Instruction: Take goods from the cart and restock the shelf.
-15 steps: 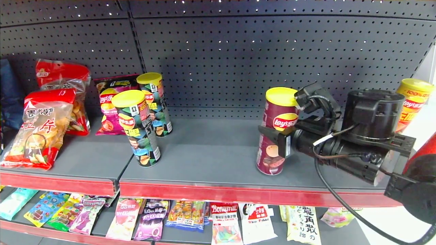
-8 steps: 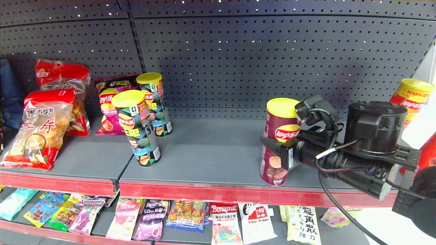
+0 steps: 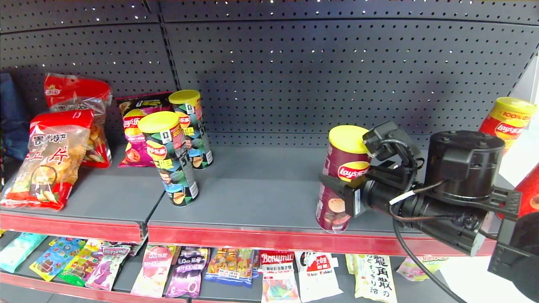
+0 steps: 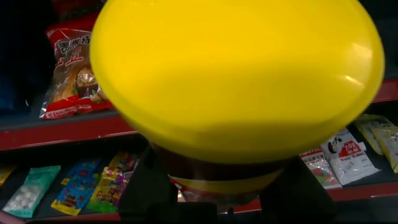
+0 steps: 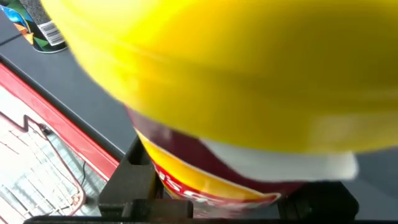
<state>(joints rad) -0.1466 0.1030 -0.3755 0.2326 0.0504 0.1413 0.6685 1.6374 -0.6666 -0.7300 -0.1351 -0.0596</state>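
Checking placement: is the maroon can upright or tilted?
Tilted: the maroon can in the right end effector leans, lid right of base.

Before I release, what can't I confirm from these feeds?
- Whether the maroon can's base sits flat on the shelf: head view, right pincer covers its side; right wrist view, its lid blocks the base.
- The other can's body: left wrist view, its own lid covers most.
- The far-right can's lower half: head view, behind the arm.

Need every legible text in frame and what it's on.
"100%": red-yellow can at the shelf's right end.
Brand logo only: maroon can in right gripper.
Brand names, rest too small: lower-shelf packets.
Chinese characters, unsure: red bags.
Print hidden: yellow-lidded can in left gripper.
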